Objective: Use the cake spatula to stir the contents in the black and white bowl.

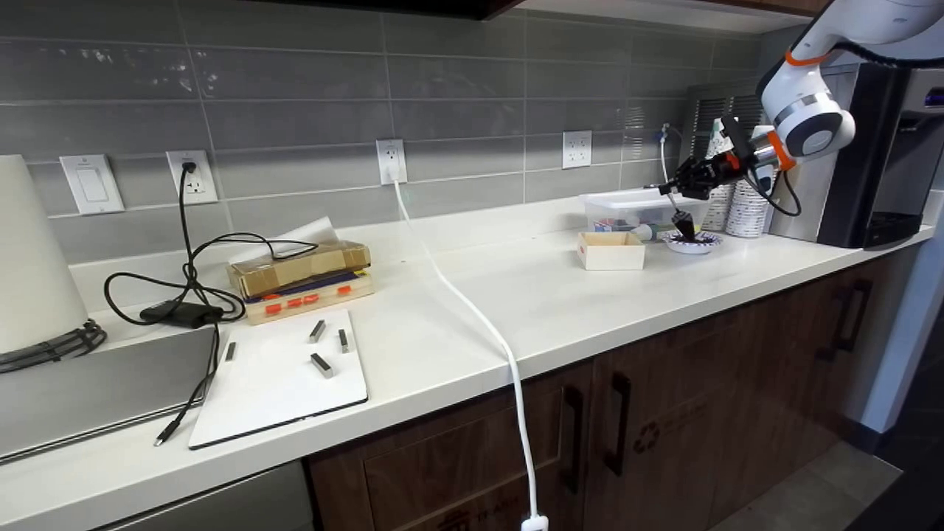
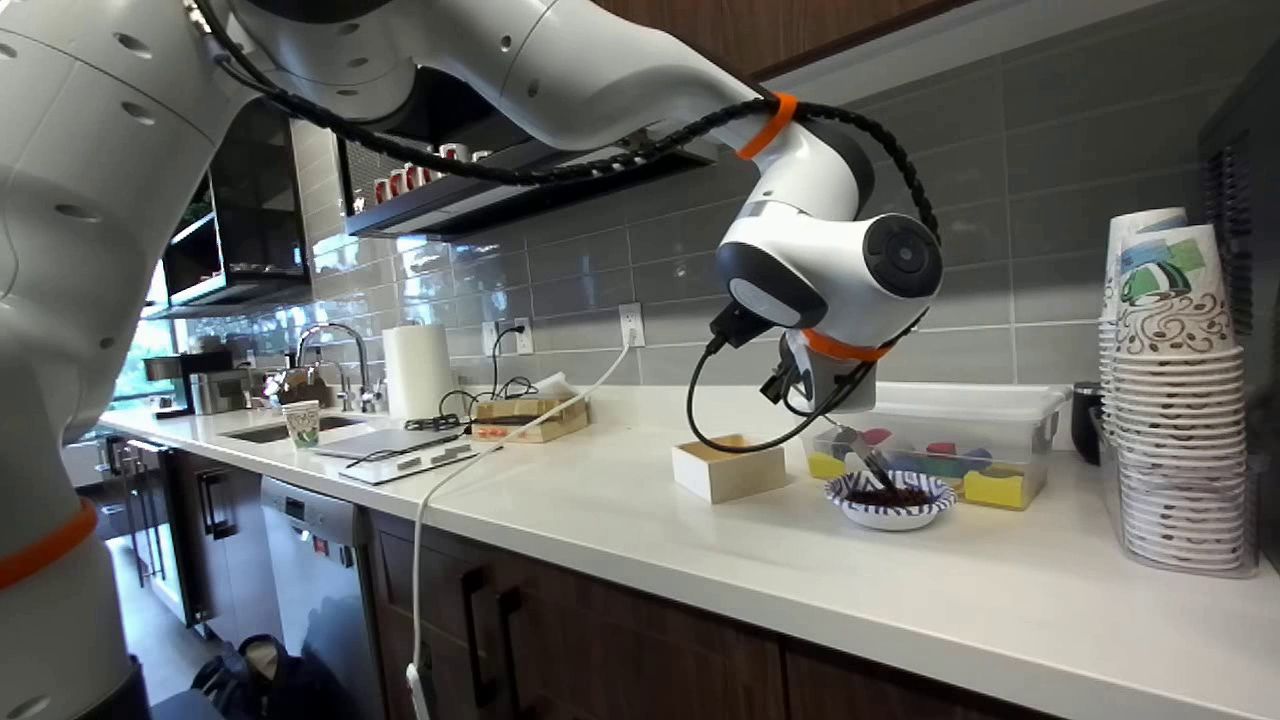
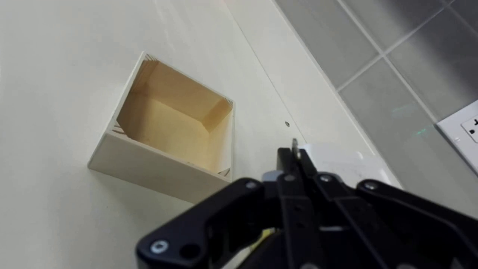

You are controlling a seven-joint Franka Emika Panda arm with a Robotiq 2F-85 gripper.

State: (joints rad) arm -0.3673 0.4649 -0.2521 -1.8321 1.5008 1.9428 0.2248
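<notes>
Black and squeezed tight, the hand (image 3: 296, 155) is gripping the cake spatula (image 1: 684, 223) up high, so its end is reaching into the bowl (image 2: 891, 518), probably for stirring.

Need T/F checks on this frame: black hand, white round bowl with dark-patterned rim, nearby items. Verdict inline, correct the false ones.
1. The black hand is shut on the dark-headed, grey-handled cake spatula. True.
2. The square, open-topped, pale wooden box stands beside the white round bowl with the dark-patterned rim, apart from it. True.
3. The spatula hangs clear of the bowl. False: it reaches down into the dark contents.
4. The patterned paper cups lie tipped over. False: the cups rise in a tall stack.
5. In an exterior view, the clear plastic bin stands behind the bowl. True.
</notes>
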